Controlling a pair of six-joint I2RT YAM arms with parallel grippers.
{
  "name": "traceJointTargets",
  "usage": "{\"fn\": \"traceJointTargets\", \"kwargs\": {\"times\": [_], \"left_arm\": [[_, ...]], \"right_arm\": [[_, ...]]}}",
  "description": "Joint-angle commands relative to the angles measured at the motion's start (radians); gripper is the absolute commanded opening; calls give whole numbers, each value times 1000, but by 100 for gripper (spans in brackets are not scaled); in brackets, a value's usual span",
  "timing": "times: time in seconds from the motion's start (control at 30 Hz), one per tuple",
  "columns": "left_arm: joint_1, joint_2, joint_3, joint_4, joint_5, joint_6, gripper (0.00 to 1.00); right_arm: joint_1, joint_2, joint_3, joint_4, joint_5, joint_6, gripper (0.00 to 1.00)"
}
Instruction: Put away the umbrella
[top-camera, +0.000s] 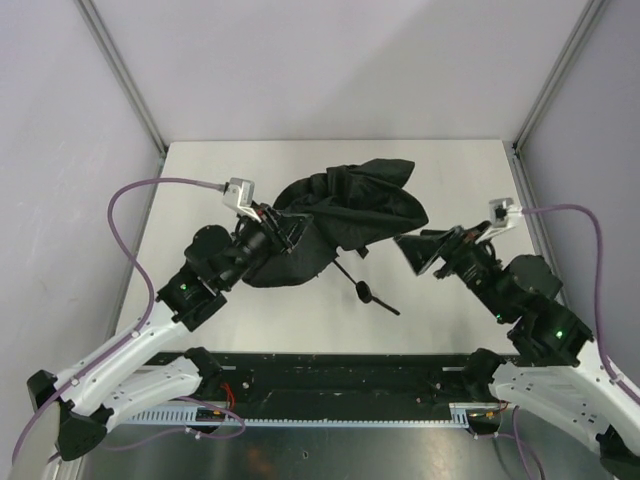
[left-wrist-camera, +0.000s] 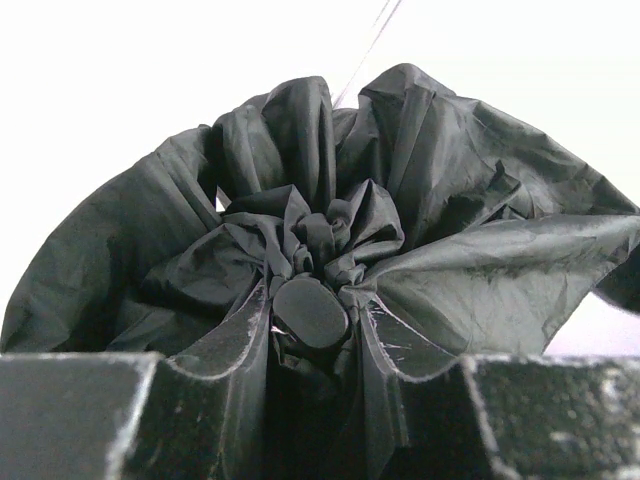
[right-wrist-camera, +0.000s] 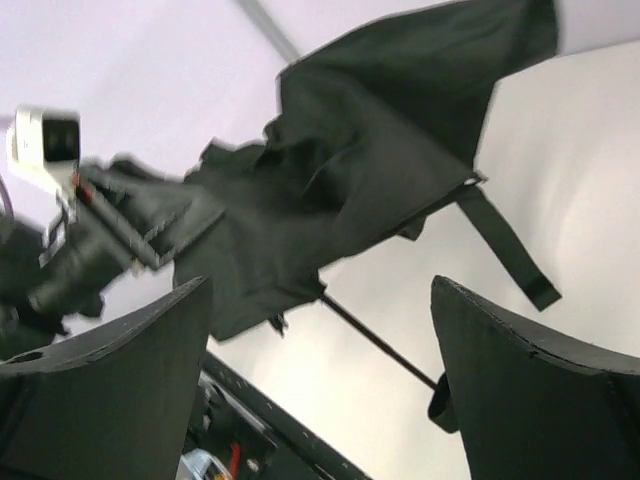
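Top external view: umbrella (top-camera: 345, 215) folded down but loose, canopy bunched at the middle of the table (top-camera: 450, 190), thin shaft (top-camera: 350, 272) and small handle (top-camera: 366, 293) trailing toward 5 o'clock. Left gripper (top-camera: 287, 228) at the canopy's 9 o'clock, clamped on the gathered crown of fabric around the tip cap (left-wrist-camera: 310, 312); right gripper (top-camera: 408, 254) at 3 o'clock, just off the canopy edge, jaws wide apart and empty. Step judged: gathering the loose panels for wrapping; the next move likely calls for the right claw to catch the hanging strap (right-wrist-camera: 505, 245) or the folds while the left anchors the crown.
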Motion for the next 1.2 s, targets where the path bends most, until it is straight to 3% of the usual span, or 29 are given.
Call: {"fn": "traceJointTargets", "kwargs": {"times": [0.0, 0.07, 0.13, 0.2, 0.3, 0.37, 0.57, 0.7, 0.83, 1.03, 1.1, 1.17], "left_arm": [[9, -49, -14, 188, 54, 78, 0], [10, -44, -12, 193, 62, 89, 0], [10, -41, -9, 197, 72, 88, 0], [10, -41, -9, 203, 76, 77, 0], [9, -39, -4, 209, 66, 50, 0], [10, -37, 2, 210, 44, 29, 0], [11, -2, 10, 242, -13, -17, 0], [17, -4, -1, 288, 1, -80, 0], [20, -20, -13, 333, 67, -135, 0], [35, -51, -75, 437, 138, -128, 0], [47, -65, -105, 466, 138, -127, 0], [55, -75, -137, 510, 146, -129, 0]], "right_arm": [[-150, 47, 129, -101, -65, 228, 93], [-234, 74, 144, -71, -183, 263, 91], [-303, 95, 149, -10, -302, 268, 80], [-346, 124, 150, 25, -395, 273, 60], [-347, 178, 140, 47, -495, 260, 15], [-287, 192, 98, 134, -558, 243, 4], [122, 255, 21, 377, -407, 133, 0], [263, 358, 19, 425, -271, 109, 0], [281, 446, 19, 422, -171, 47, 0], [238, 418, 20, 424, -388, 4, 1], [222, 376, 26, 392, -432, 18, 9], [200, 335, 29, 373, -485, 47, 27]]}}
